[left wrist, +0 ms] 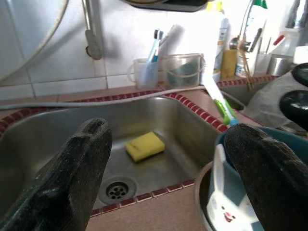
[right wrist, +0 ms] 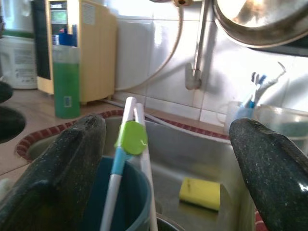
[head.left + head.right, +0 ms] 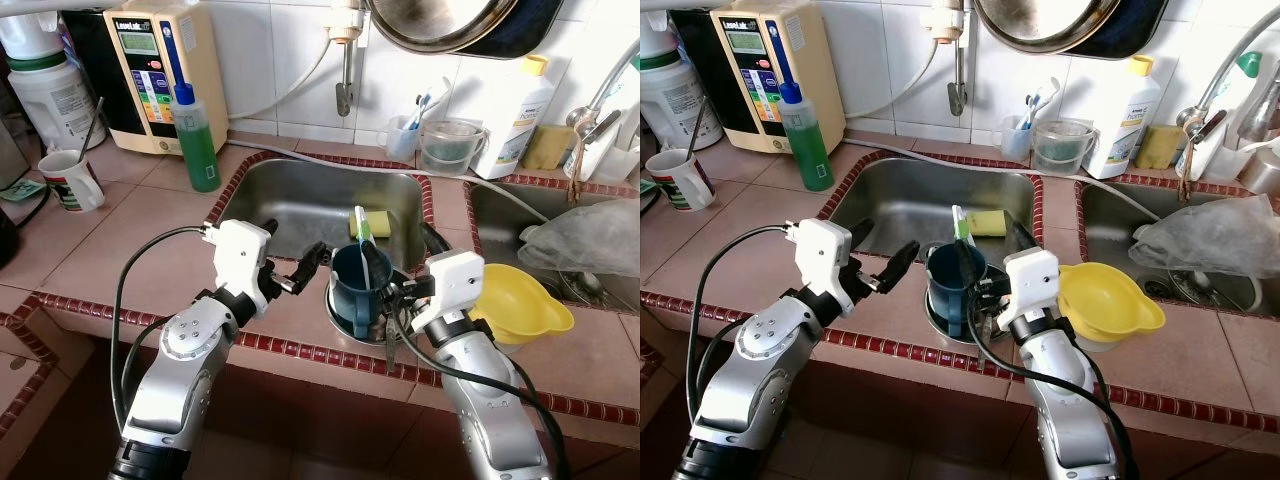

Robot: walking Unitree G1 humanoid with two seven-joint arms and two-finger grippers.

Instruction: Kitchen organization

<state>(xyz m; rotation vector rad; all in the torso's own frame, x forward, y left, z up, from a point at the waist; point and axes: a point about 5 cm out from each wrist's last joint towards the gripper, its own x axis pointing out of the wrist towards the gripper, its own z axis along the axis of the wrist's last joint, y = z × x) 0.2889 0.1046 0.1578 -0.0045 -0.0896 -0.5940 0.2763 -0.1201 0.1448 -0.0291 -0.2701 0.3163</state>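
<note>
A dark blue cup (image 3: 358,292) stands in a small metal bowl (image 3: 338,316) on the tiled ledge in front of the sink (image 3: 300,190). A white toothbrush with a green and blue handle (image 3: 364,238) leans in the cup. My left gripper (image 3: 297,238) is open just left of the cup, one finger close to its rim. My right gripper (image 3: 408,268) is open at the cup's right side. In the right wrist view the cup (image 2: 120,192) and toothbrush (image 2: 129,139) lie between the two fingers, nearer one of them. Neither gripper holds anything.
A yellow sponge (image 3: 378,222) lies in the sink. A yellow bowl (image 3: 518,300) sits right of my right arm. A green bottle (image 3: 197,140), a water machine (image 3: 160,75) and a white mug (image 3: 72,182) stand at the left. A toothbrush cup stands on the back ledge.
</note>
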